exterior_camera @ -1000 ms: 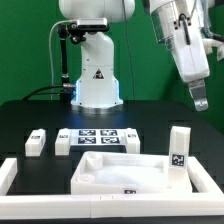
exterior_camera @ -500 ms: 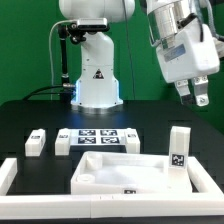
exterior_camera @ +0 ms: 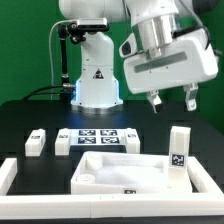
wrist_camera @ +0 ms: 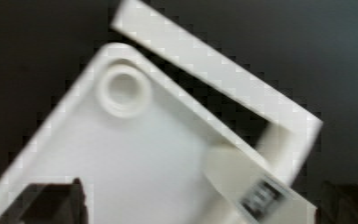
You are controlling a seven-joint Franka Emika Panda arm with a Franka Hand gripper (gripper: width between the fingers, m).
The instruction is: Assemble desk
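The white tray-like tabletop [exterior_camera: 128, 172] lies on the black table near the front. It fills the wrist view [wrist_camera: 114, 150], where a round socket [wrist_camera: 123, 88] shows in one corner. One white leg [exterior_camera: 179, 147] with a tag stands upright at the tabletop's corner on the exterior view's right, and it also shows blurred in the wrist view [wrist_camera: 256, 185]. Two more legs [exterior_camera: 36, 141] [exterior_camera: 62, 143] lie at the exterior view's left. My gripper [exterior_camera: 171, 101] hangs high above the tabletop, open and empty, its jaws well apart.
The marker board [exterior_camera: 98, 137] lies behind the tabletop, in front of the robot base [exterior_camera: 97, 85]. A long white border rail runs along the table's front, with short ones at its left [exterior_camera: 10, 176] and right [exterior_camera: 207, 178] ends; one shows in the wrist view [wrist_camera: 211, 65].
My gripper has swung from the exterior view's far right toward the middle and turned, so both fingers now face the camera. The parts on the table have not moved.
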